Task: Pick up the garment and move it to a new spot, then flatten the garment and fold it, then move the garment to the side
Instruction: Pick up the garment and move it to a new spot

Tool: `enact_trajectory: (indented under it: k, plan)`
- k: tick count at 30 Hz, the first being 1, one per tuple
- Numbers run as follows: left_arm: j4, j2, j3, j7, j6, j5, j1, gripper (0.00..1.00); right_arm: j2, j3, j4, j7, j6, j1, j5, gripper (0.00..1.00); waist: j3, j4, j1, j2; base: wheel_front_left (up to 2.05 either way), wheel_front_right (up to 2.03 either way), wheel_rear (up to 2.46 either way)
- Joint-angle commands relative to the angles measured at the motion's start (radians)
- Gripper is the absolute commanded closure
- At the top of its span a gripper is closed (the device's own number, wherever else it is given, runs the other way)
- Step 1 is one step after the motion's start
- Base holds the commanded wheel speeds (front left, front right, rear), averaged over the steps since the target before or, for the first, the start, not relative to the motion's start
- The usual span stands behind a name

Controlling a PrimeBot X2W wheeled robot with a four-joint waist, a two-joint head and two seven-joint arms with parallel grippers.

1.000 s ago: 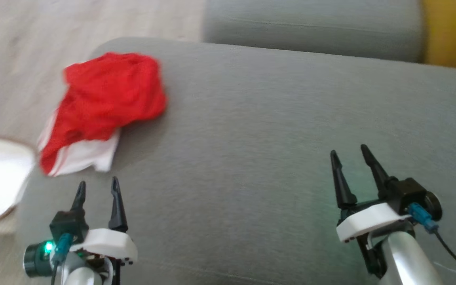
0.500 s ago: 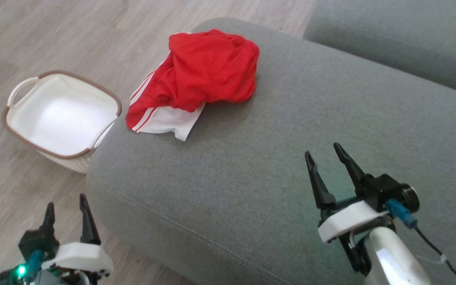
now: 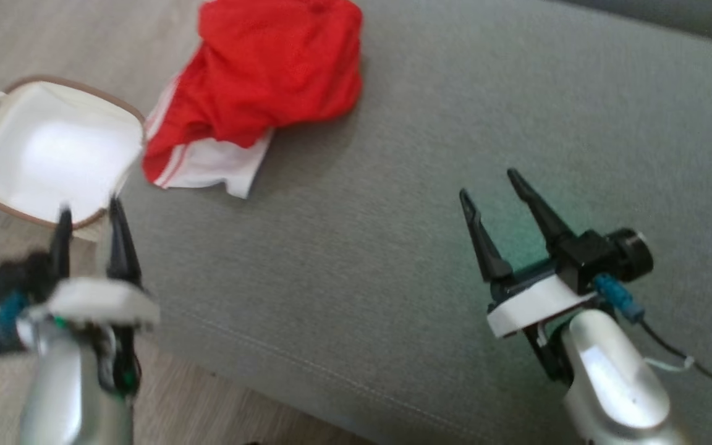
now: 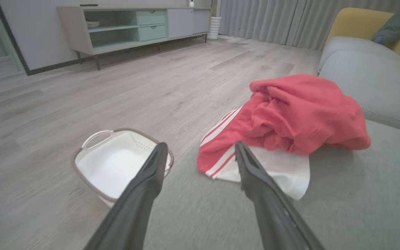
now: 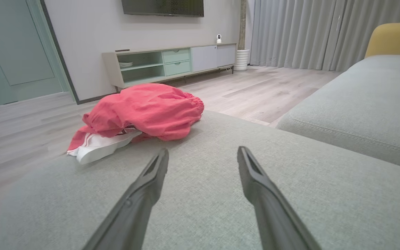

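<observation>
Head view, and your left gripper (image 3: 89,208) and right gripper (image 3: 487,183) both gape empty, red garment (image 3: 269,80) crumpled ahead of the left one, well left of the right.

One garment (image 3: 269,74), one basket (image 3: 47,145), one sofa (image 3: 393,247), one cabinet (image 5: 203,57).

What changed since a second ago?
The whole view shifted because the body turned. The left gripper reached forward toward the garment. Nothing was grabbed or dropped. The garment stayed crumpled on the sofa near the basket; the right gripper stayed open, like the left.
</observation>
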State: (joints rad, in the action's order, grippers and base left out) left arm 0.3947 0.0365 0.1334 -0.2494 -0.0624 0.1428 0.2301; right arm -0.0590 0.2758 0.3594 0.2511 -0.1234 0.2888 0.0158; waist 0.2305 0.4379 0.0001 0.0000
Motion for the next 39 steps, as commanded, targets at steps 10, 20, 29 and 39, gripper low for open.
enact_trajectory:
  k: [10, 20, 29, 39]
  plan:
    - [0.143, 0.109, -0.003, -0.012, -0.067, 0.036, 0.326, 0.00, -0.047, 0.036, -0.075, 0.011, -0.007, 0.079, -0.011, 0.00, 0.151, -0.131, -0.0001, 0.0000, 0.00, 0.00, 0.00]
    - [0.362, 0.226, -0.136, -0.012, -0.068, 0.187, 0.459, 0.00, -0.047, 0.035, -0.076, 0.011, -0.007, 0.099, -0.004, 0.00, 0.186, -0.220, -0.0001, 0.0000, 0.00, 0.00, 0.00]
    - [0.447, 0.275, -0.099, -0.012, -0.068, 0.152, 0.515, 1.00, -0.024, 0.008, -0.079, 0.011, -0.007, 0.100, 0.009, 0.00, 0.180, -0.308, -0.0001, 0.0000, 0.00, 0.00, 0.00]
    - [0.228, 0.302, -0.100, -0.012, -0.068, 0.044, 0.542, 1.00, 0.004, 0.025, -0.078, 0.011, -0.007, 0.090, 0.039, 0.00, 0.130, -0.443, -0.0001, 0.0000, 0.00, 0.00, 0.00]
